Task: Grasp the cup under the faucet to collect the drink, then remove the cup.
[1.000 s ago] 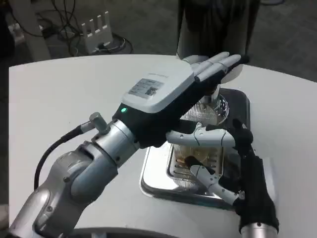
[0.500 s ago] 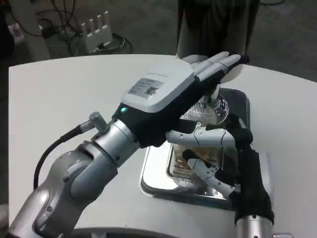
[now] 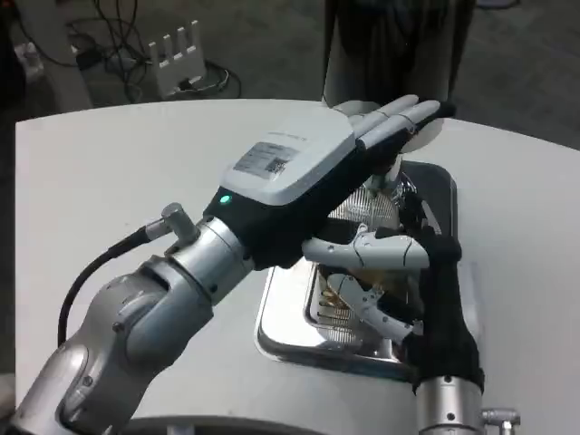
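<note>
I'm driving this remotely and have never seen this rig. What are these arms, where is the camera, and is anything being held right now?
The camera sits on a humanoid robot's head, looking down at a white table. The big silver arm on the picture's left ends in the left hand, stretched flat toward the dark dispenser, holding nothing. The right hand comes up from below, its fingers still open beside a clear cup; it is not holding the cup yet. The cup stands over a shiny metal drip tray.
</note>
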Robot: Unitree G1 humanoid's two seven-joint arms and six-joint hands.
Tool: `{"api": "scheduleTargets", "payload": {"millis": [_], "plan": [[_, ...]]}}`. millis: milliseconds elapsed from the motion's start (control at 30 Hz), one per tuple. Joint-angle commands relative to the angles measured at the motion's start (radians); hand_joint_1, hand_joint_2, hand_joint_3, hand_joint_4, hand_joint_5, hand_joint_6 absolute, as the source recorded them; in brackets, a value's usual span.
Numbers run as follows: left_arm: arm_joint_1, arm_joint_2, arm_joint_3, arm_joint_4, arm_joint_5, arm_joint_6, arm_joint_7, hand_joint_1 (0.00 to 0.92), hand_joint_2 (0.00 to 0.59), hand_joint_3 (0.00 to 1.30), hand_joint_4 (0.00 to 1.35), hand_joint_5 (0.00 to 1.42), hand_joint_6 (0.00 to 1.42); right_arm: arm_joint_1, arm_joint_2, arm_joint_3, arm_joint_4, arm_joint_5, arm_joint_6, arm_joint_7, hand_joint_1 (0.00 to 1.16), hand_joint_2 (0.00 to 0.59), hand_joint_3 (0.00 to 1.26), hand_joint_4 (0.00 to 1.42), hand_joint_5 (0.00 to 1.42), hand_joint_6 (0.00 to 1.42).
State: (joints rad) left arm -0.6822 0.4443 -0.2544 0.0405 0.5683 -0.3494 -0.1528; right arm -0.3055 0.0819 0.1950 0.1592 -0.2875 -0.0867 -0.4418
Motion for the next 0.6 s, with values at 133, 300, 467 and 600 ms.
{"api": "scheduleTargets", "payload": {"millis": [133,300,467,600], "plan": [[0.005,0.01,-0.02,0.0,0.017,-0.003,-0.038,0.0,0.109,0.12,0.11,0.2,0.12,-0.019,0.068,0.006,0.049,0.002,-0.008,-0.032,0.82,0.171,0.1,0.13,0.14,0.23],[0.002,0.013,-0.015,0.002,0.01,-0.002,-0.038,0.0,0.109,0.13,0.11,0.2,0.12,-0.028,0.068,0.004,0.086,0.007,-0.02,-0.043,0.82,0.169,0.1,0.13,0.14,0.23],[-0.002,0.019,-0.011,0.003,0.008,-0.002,-0.04,0.0,0.109,0.13,0.12,0.2,0.12,-0.054,0.075,0.003,0.119,0.0,-0.023,-0.065,0.82,0.166,0.1,0.13,0.15,0.23],[-0.004,0.024,-0.007,0.006,0.005,0.0,-0.041,0.0,0.109,0.13,0.12,0.2,0.12,-0.078,0.081,0.004,0.143,0.001,-0.024,-0.076,0.82,0.164,0.1,0.13,0.15,0.23]]}}
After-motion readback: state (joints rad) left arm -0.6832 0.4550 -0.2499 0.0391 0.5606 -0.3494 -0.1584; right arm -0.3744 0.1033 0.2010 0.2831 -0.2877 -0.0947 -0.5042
